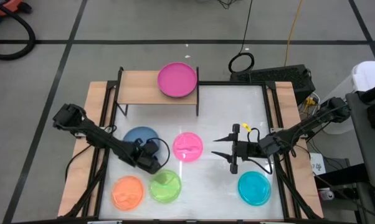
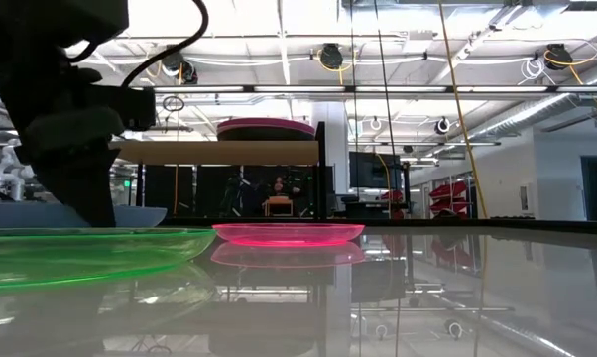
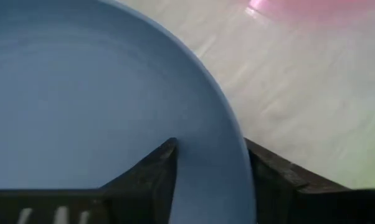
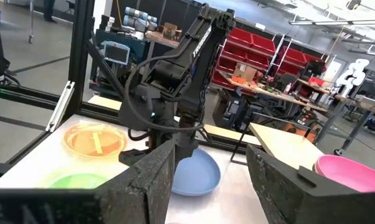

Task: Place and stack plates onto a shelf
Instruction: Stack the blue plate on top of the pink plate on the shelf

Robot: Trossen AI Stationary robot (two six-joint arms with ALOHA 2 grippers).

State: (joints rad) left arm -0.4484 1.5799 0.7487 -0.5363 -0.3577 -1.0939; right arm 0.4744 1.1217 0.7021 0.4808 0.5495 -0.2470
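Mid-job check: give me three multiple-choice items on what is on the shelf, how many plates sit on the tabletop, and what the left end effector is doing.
1. Which plate lies on the shelf?
A. magenta plate
B. cyan plate
C. orange plate

2. How many plates lie on the white tabletop?
A. three
B. five
C. seven

3. How does the left end effector stand?
A. raised high above the shelf
B. fingers either side of the blue plate's rim
C. clamped on the green plate

Answers:
1 A: the magenta plate sits on the wooden board's right part.
2 B: the blue plate, pink plate, orange plate, green plate and cyan plate.
3 B: in the left wrist view one finger is inside the rim, one outside; the right end effector waits open near the pink plate.
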